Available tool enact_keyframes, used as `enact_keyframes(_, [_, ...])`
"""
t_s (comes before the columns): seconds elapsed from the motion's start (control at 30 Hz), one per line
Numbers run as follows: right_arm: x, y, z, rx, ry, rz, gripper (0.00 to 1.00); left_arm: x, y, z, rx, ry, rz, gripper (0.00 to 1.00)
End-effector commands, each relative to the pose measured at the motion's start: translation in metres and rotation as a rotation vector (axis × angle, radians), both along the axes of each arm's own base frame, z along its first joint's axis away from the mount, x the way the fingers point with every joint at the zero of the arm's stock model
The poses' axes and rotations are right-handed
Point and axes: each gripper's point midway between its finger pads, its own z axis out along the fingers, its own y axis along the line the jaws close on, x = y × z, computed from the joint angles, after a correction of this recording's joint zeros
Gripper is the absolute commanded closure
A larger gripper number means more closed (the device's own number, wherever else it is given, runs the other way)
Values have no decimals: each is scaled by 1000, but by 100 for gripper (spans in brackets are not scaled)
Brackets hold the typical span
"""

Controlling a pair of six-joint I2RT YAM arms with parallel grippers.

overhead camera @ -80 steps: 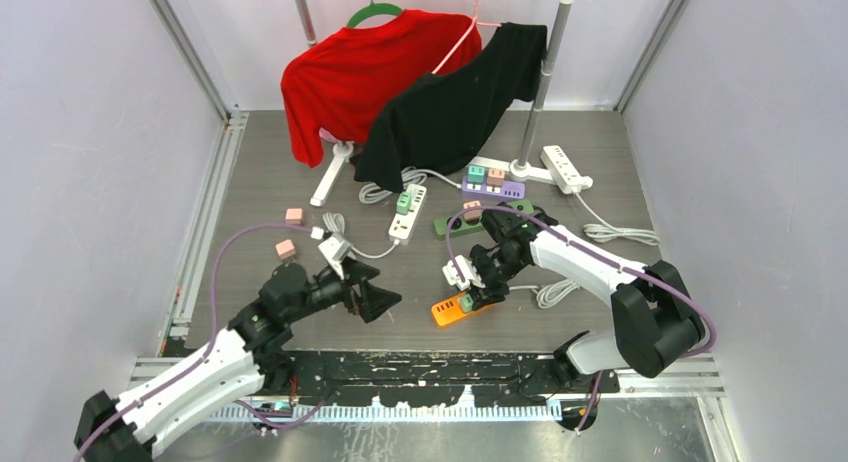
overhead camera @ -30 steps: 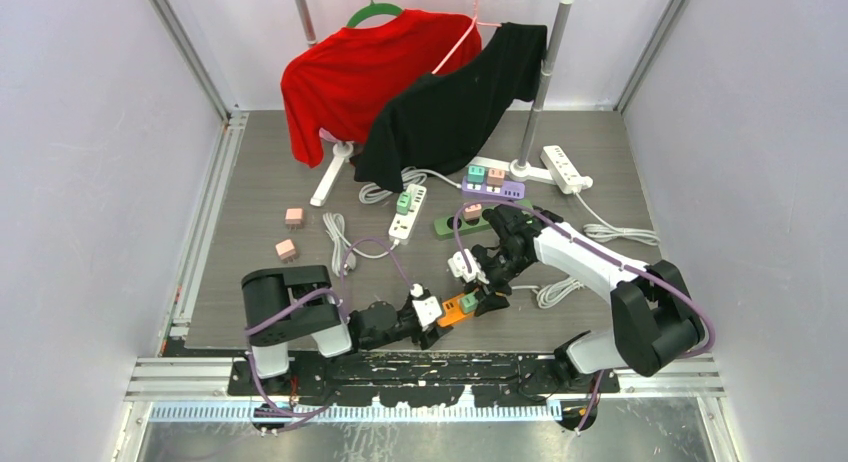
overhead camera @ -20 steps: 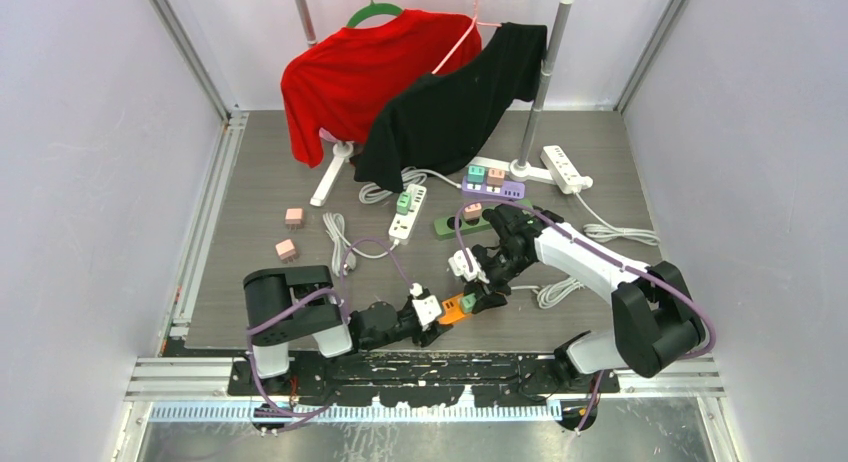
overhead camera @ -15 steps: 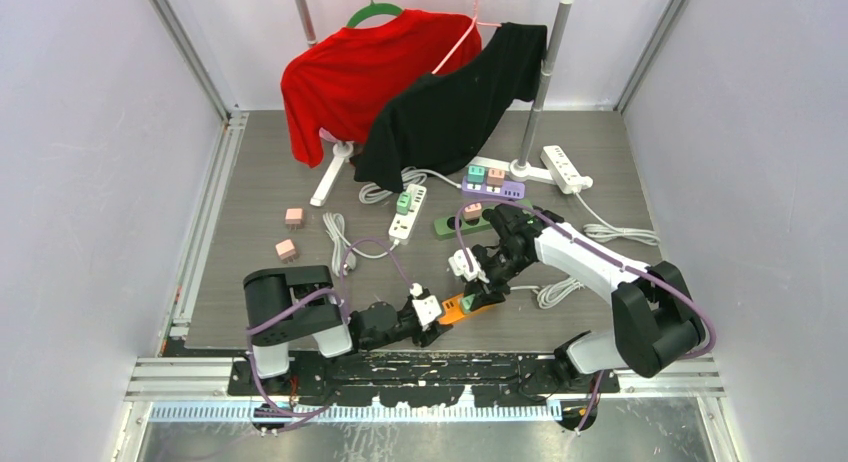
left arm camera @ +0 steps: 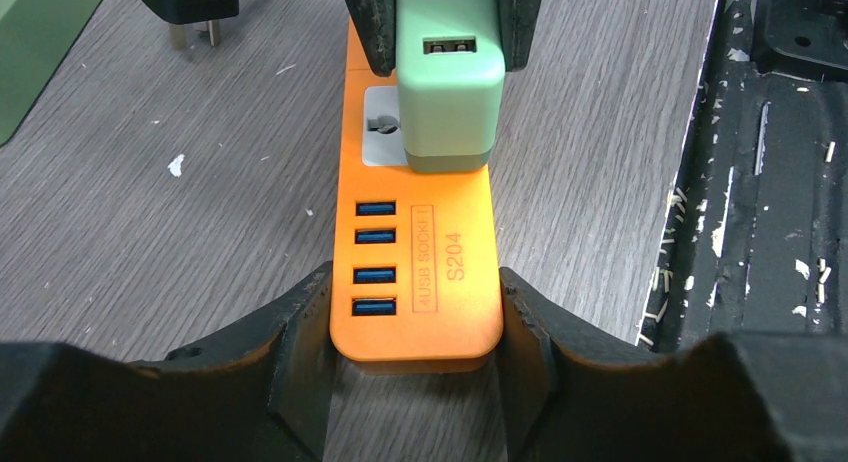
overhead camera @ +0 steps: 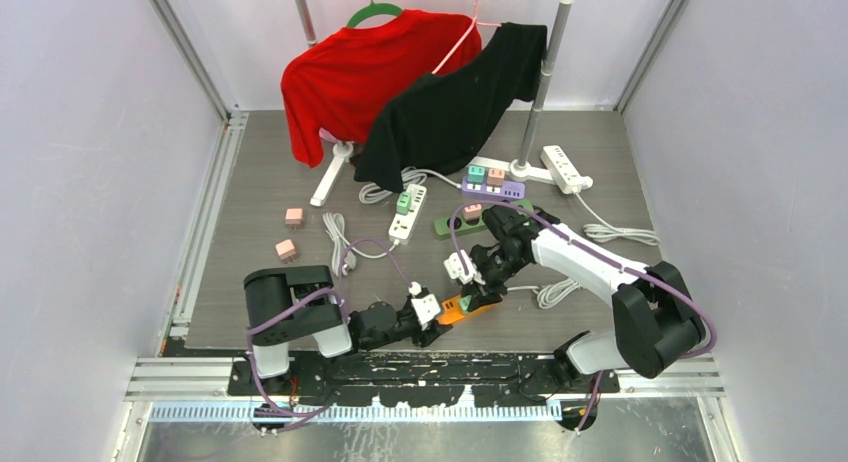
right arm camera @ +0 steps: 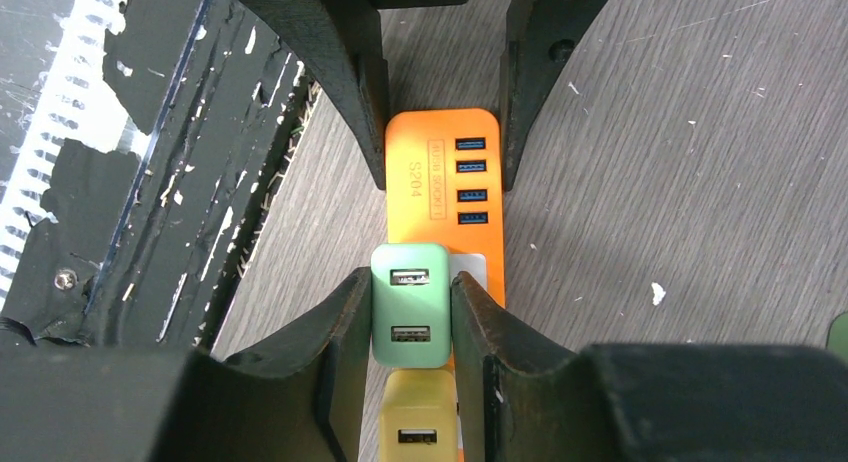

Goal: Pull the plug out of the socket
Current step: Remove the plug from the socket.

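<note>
You've got an orange strip [left arm camera: 415,272] with four blue USB ports [left arm camera: 373,236]. In it sit a mint-green plug [left arm camera: 450,92] with a darker green base and a yellow plug [right arm camera: 417,422]. The table [overhead camera: 260,182] is grey wood-grain with white flecks. Top view, 12 o'clock: red shirt [overhead camera: 350,72], black shirt [overhead camera: 450,102], green hanger [overhead camera: 375,12]. 10 o'clock: two pink plugs [overhead camera: 294,217]. 1 o'clock: purple strip [overhead camera: 510,190].

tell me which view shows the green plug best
Left wrist: the green plug is large, its base seated on the orange strip. Right wrist shows only its top face between end effector fingers; top external, a tiny speck.
</note>
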Motion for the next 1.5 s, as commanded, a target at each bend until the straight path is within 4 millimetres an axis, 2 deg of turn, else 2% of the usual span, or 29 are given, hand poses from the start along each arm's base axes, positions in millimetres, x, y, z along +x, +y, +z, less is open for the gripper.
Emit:
enact_keyframes(0.0, [4,7,16,44,-18,10,99,2,-3,11,-57,-5,18,100])
enact_keyframes(0.13, [9,-9,22,42,-26,-2,99,3,6,7,-43,0,36,100])
enact_keyframes(0.23, [4,-11,21,52,-12,11,99,3,7,5,-41,9,38,100])
enact_keyframes(0.47, [0,18,23,90,29,-10,99,3,-3,3,-48,32,26,100])
enact_keyframes(0.6, [2,22,20,80,17,-10,99,5,-3,-2,-34,48,35,100])
enact_keyframes(0.87, [5,3,25,55,-19,6,99,10,13,-11,-29,112,59,100])
enact_keyframes(1.17, [-7,4,18,39,16,51,99,8,11,-17,-17,124,40,100])
enact_keyframes(1.47, [1,-14,17,-2,-16,47,99,9,23,-23,22,112,56,100])
